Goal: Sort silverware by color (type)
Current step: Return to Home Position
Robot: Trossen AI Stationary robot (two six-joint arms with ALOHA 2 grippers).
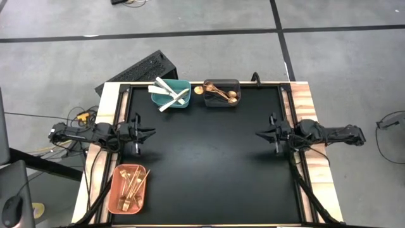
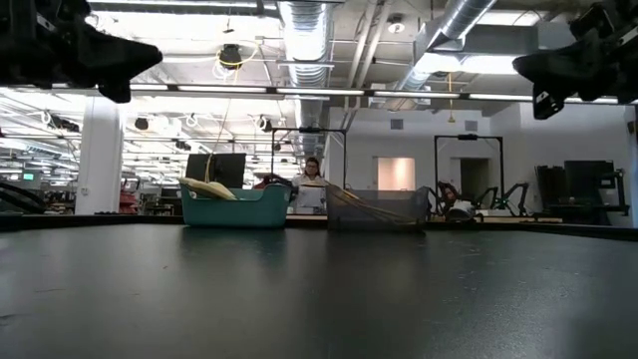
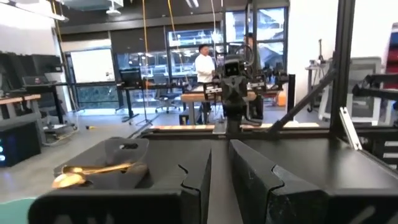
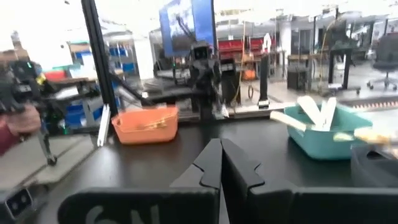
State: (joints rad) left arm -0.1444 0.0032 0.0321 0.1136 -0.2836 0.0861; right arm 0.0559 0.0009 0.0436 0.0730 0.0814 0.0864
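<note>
The white knives [image 1: 168, 94] lie in the teal bin [image 1: 179, 87] at the table's far edge, some leaning over its rim. Beside it, the gold spoons [image 1: 218, 93] rest in the dark grey bin [image 1: 221, 101]. Gold forks [image 1: 130, 183] fill the salmon bin [image 1: 120, 199] at the near left corner. My left gripper [image 1: 152, 133] hangs above the table's left side, its fingers a narrow gap apart [image 3: 220, 180]. My right gripper [image 1: 258, 133] hangs above the right side, shut [image 4: 221, 163]. Both point level toward the table's middle and hold nothing.
The black table top [image 1: 209, 164] lies between the two grippers. A dark keyboard-like object [image 1: 136, 71] sits beyond the far left corner. People [image 2: 312, 175] stand in the room behind the table, and a hand [image 4: 18, 118] shows at the right wrist view's edge.
</note>
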